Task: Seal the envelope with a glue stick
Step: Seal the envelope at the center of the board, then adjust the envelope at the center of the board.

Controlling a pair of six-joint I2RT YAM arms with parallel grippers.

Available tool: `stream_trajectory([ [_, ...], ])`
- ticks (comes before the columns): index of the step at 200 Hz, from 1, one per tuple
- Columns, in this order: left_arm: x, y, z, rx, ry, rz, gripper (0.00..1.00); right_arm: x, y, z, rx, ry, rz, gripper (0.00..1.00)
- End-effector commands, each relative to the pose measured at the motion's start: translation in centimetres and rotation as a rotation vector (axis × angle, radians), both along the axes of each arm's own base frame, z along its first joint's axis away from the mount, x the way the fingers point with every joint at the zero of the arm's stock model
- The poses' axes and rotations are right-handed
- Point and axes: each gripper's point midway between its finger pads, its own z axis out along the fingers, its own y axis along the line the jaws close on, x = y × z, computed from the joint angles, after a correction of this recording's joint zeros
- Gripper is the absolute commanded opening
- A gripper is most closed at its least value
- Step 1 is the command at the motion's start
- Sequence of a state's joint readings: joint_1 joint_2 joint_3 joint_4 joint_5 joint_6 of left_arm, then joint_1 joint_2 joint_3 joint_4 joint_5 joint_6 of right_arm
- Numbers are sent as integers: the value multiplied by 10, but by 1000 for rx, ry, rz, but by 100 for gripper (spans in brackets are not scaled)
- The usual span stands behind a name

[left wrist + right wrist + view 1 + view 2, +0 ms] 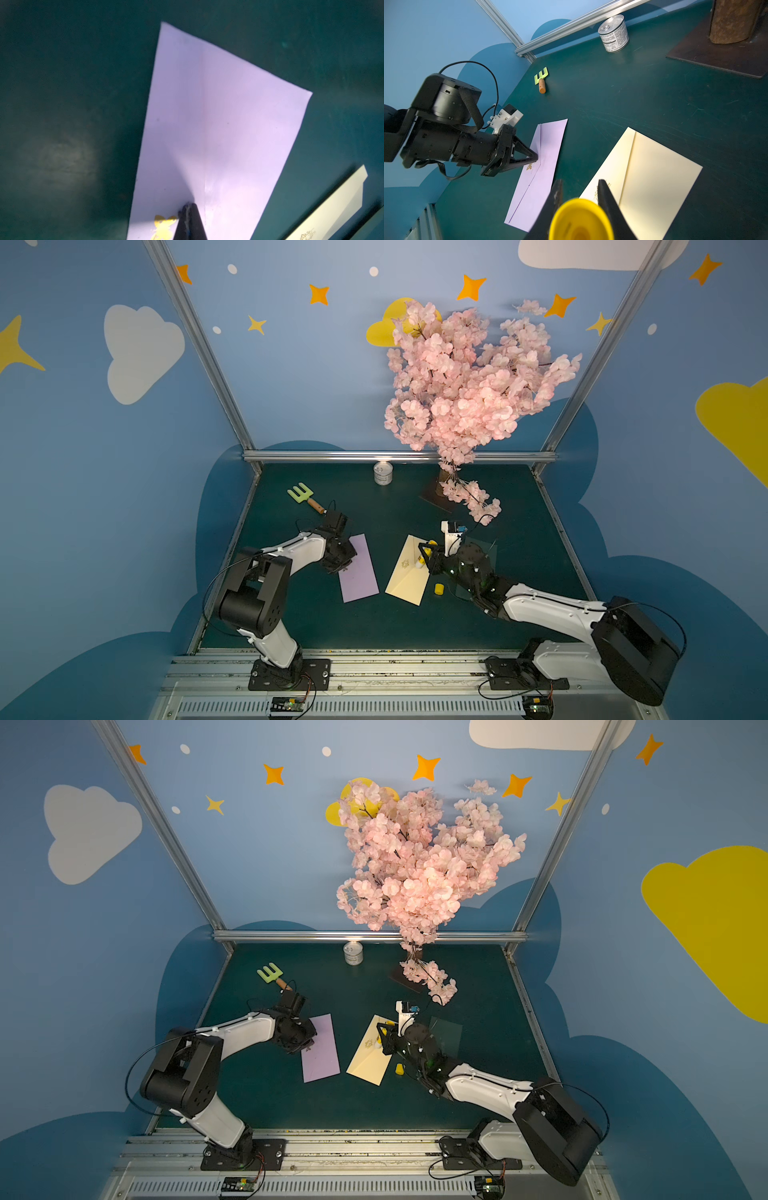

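The right end effector (580, 181) holds the glue stick (580, 220), its jaws set narrow and pressed against the yellow barrel on both sides. In a top view the stick stands tilted over the cream envelope (409, 578), whitish tip down near the gold print; whether the tip touches the paper cannot be told. The cream envelope lies on the dark green desk (374, 626). The yellow cap (439, 588) sits on the desk just beside that envelope's right edge, apart from the stick. The left end effector (536, 159) is fully closed with nothing between its jaws. Its tips bear down on the lilac envelope (544, 166), next to a small gold butterfly print (164, 227). The lilac envelope lies flat to the left of the cream one, with a strip of bare desk between them. Farther back sit a green toy fork (300, 493) with a wooden handle, a tin can (383, 473) and a pink blossom tree (465, 381) on a dark base
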State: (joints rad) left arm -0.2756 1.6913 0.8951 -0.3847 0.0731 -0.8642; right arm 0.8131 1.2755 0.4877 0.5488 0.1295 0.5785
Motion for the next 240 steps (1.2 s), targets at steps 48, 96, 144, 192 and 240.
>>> stream_trajectory([
  [48, -52, 17, -55, 123, 188, -41, 3, 0, -3, 10, 8, -25, -4, 0],
  [96, -68, 1, -54, 108, 195, -76, 3, 0, -2, 10, 12, -24, -1, 0],
  [144, -79, -6, -51, 99, 191, -90, 3, -1, -3, 10, 20, -19, 1, 0],
  [192, -90, -7, -45, 92, 189, -104, 3, -2, -2, 9, 26, -15, 2, 0],
  [240, -97, -8, -36, 70, 177, -113, 3, -2, -1, 10, 34, -13, 4, 0],
])
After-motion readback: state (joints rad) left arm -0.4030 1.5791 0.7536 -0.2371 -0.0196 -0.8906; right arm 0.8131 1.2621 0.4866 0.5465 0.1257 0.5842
